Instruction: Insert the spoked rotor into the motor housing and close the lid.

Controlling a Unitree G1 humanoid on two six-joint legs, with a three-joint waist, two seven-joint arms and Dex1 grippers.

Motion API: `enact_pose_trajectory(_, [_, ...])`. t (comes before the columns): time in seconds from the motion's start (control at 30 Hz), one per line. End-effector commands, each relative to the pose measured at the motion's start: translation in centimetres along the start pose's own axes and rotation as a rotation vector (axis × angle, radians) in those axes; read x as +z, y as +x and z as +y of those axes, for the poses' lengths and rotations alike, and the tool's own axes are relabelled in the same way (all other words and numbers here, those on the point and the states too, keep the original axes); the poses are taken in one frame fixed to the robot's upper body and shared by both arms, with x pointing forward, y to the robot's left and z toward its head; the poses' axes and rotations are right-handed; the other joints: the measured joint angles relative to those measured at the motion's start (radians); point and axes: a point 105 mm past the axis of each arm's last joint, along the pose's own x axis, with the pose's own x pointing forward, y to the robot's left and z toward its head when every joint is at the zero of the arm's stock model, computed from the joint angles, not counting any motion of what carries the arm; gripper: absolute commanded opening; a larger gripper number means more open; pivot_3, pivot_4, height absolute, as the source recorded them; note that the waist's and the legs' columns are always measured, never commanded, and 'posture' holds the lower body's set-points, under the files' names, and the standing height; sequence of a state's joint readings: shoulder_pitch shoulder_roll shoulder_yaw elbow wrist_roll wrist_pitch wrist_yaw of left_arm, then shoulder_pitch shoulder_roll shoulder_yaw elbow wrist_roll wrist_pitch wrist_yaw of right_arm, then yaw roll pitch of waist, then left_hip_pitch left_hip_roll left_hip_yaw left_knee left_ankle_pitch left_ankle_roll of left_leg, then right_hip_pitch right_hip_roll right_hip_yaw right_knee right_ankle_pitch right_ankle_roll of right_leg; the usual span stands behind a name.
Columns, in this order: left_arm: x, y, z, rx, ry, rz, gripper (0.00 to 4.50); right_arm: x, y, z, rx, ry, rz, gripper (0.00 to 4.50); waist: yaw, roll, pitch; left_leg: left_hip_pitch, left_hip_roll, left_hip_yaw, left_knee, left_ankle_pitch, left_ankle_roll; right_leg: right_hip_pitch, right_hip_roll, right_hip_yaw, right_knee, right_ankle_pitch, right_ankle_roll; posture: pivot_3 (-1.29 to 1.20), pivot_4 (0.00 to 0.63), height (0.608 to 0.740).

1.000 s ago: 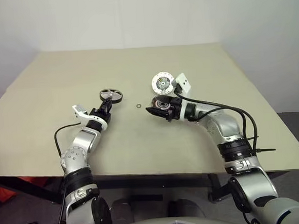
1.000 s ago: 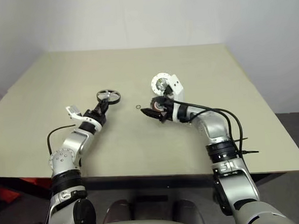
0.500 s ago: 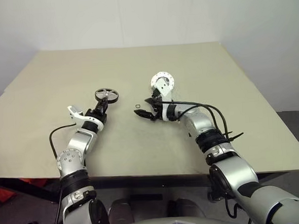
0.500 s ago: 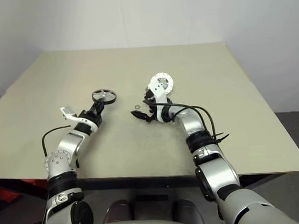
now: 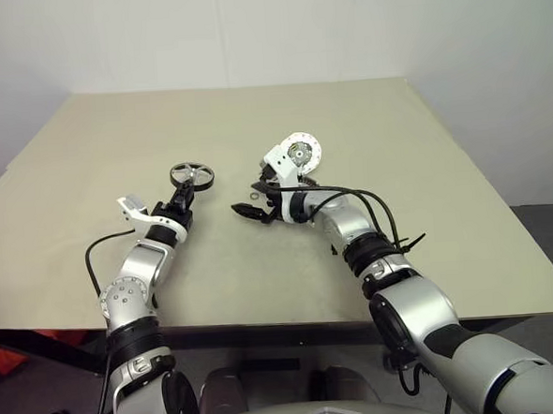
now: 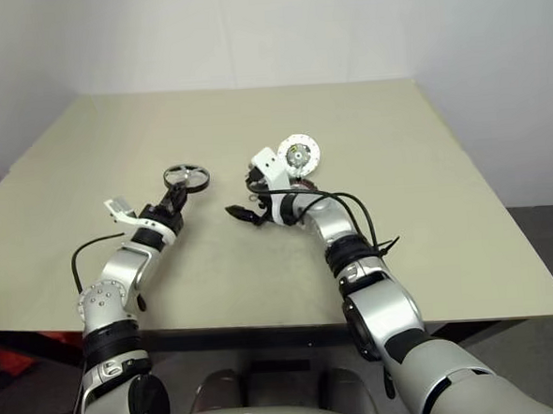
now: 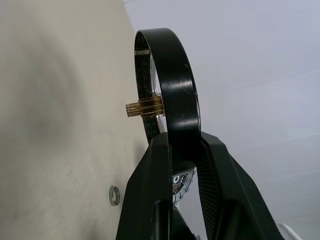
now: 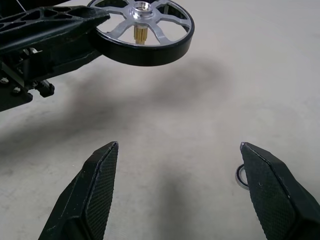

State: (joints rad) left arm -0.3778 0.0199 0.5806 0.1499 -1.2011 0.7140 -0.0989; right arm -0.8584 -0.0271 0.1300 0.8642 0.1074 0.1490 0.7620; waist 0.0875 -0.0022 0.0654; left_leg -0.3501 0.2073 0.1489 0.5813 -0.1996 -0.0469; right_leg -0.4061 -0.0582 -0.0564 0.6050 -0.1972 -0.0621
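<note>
My left gripper (image 5: 188, 190) is shut on the dark rim of the spoked rotor (image 5: 192, 176), held level just above the table. The left wrist view shows the rim (image 7: 172, 80) clamped between the two fingers, with the brass hub pin sticking out sideways. A short way to the right of the rotor, my right gripper (image 8: 178, 146) stands wide open and low over the table, pointing at the rotor (image 8: 142, 30), with nothing between its fingers. The white lid (image 5: 299, 153) sits just behind my right wrist. That wrist hides the motor housing.
A tiny loose metal ring (image 8: 241, 176) lies on the table beside one right fingertip, also visible past the left fingers (image 7: 114, 195). The beige table (image 5: 365, 117) stretches wide all round; its front edge runs below both forearms.
My right gripper has swung left and down, away from the lid and toward the rotor, staying open. The left gripper and the rotor have hardly moved.
</note>
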Motion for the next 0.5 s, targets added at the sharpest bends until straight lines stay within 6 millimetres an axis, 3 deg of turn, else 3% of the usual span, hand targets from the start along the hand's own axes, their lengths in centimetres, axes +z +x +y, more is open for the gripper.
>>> enact_pose_trajectory(0.03, [0.0,0.2,-1.7,-0.062,0.022,0.004,0.36,3.1,-0.5,-1.1,-0.029,-0.072,-0.075,4.41,-0.001,0.0,0.0,0.0,0.0,0.0,0.0,0.0,0.0,0.0,0.0,0.0,0.0,0.0,0.0,0.0,0.0,0.74])
enact_pose_trajectory(0.3, [-4.1,2.0,-2.9,-0.112,0.01,0.183,0.36,9.7,-6.1,-7.0,-0.253,-0.173,-0.214,4.41,0.009,-0.002,0.001,0.0,0.0,0.0,0.001,0.0,0.0,0.0,-0.001,0.0,0.001,0.0,0.0,0.0,0.0,0.74])
enact_pose_trajectory(0.4, [-6.5,2.7,-3.3,-0.127,0.003,0.283,0.36,10.6,-8.7,-9.2,-0.357,-0.204,-0.223,4.41,0.008,-0.002,0.001,0.0,-0.001,0.0,0.0,0.002,-0.004,0.0,0.0,0.0,0.001,0.0,0.0,0.0,0.0,0.74])
enact_pose_trajectory(0.5, [-9.1,3.6,-4.3,-0.16,0.0,0.395,0.36,10.1,-10.6,-10.9,-0.447,-0.189,-0.213,4.41,0.008,-0.002,0.001,0.0,-0.001,0.0,0.0,0.003,-0.004,0.0,0.0,0.0,0.001,0.0,0.0,0.0,0.0,0.74])
